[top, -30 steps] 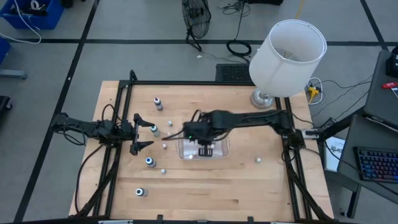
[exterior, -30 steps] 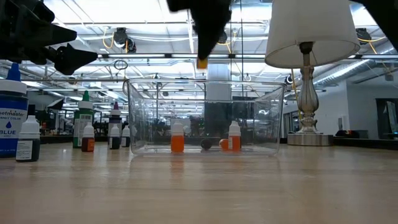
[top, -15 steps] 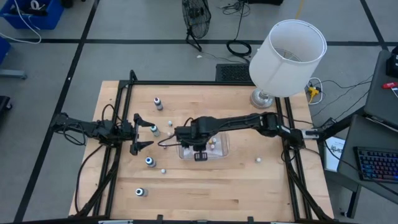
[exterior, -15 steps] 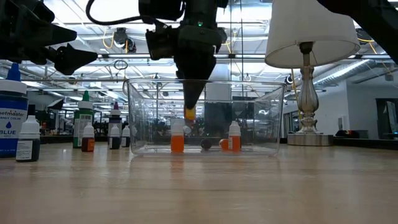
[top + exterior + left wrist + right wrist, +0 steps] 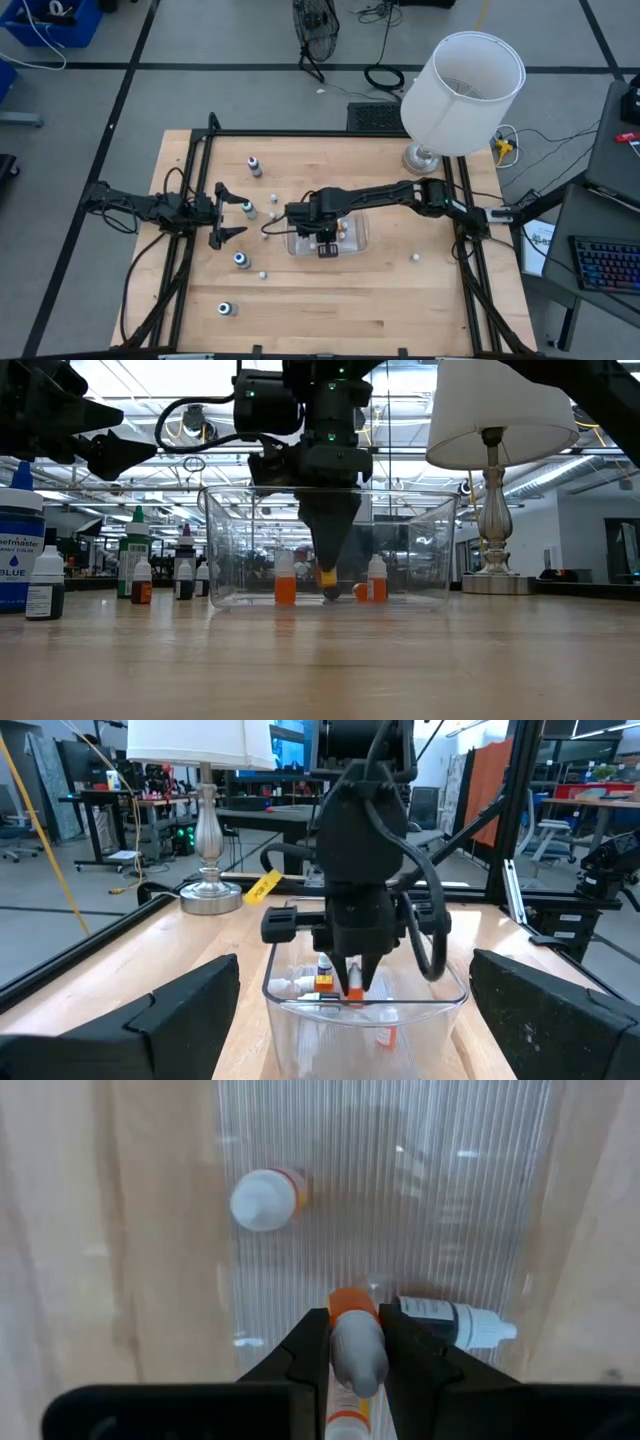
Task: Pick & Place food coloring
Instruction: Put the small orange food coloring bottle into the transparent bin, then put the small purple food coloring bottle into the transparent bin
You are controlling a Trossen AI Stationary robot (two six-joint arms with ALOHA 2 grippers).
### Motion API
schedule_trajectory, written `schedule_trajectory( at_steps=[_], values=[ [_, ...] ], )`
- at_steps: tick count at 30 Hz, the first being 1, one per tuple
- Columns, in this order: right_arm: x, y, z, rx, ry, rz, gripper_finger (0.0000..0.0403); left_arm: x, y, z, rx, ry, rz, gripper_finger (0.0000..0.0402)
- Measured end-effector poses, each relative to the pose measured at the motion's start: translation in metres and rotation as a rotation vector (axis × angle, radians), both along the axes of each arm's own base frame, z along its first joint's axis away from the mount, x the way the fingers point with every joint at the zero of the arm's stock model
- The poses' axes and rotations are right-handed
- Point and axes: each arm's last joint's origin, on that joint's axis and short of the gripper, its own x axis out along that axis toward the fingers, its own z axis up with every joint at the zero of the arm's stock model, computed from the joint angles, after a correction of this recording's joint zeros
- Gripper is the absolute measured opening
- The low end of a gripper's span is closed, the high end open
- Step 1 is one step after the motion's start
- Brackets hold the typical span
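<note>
My right gripper (image 5: 328, 572) reaches down into the clear plastic tub (image 5: 358, 238) at mid-table, shut on a tiny food coloring bottle (image 5: 356, 1348) with an orange band. More little bottles are in the tub: two upright (image 5: 265, 1199) and at least one lying on its side (image 5: 455, 1321). Other bottles stand on the wood left of the tub (image 5: 247, 209), (image 5: 241, 260), (image 5: 255, 164), (image 5: 226, 309). My left gripper (image 5: 226, 215) hovers open near the table's left side, pointing at the tub and touching nothing. My right gripper pinches the small bottle's body (image 5: 358, 1365) between its two fingers (image 5: 312, 1348), coming from above and pointing down into the tub. The bottle's orange end (image 5: 327, 579) hangs below the fingertips, close to the tub floor; whether it touches, I cannot tell.
A white-shaded lamp (image 5: 463, 78) stands on its metal base (image 5: 421, 158) at the far right corner. Small white-capped bottles stand on the wood (image 5: 416, 258), (image 5: 263, 273). A big blue-labelled bottle (image 5: 20, 550) stands near the low camera. Bare wood lies toward the near edge.
My right gripper has come down from above the tub's rim into the tub, staying shut on the bottle, which now hangs near the tub floor.
</note>
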Motion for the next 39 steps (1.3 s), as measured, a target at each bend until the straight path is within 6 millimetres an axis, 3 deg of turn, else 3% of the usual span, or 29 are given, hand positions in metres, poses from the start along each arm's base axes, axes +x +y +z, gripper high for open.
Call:
schedule_trajectory(
  at_steps=[12,19,26,33,39],
  values=[
    [0.002,-0.003,-0.002,0.037,-0.049,0.011,0.0058,0.000,0.000,0.000,0.000,0.000,0.000,0.0390],
    [0.002,0.003,0.006,0.066,-0.077,-0.041,0.0127,0.000,0.000,0.000,0.000,0.000,0.000,0.0390],
    [0.001,0.015,0.021,0.080,-0.134,-0.025,0.0150,0.000,0.000,0.000,0.000,0.000,0.000,0.0390],
    [-0.014,0.014,0.057,0.073,-0.148,-0.093,0.0144,0.000,0.000,0.000,0.000,0.000,0.000,0.0390],
    [-0.057,0.026,0.108,0.088,-0.050,-0.249,0.0143,0.000,0.000,0.000,0.000,0.000,0.000,0.0390]
  ],
)
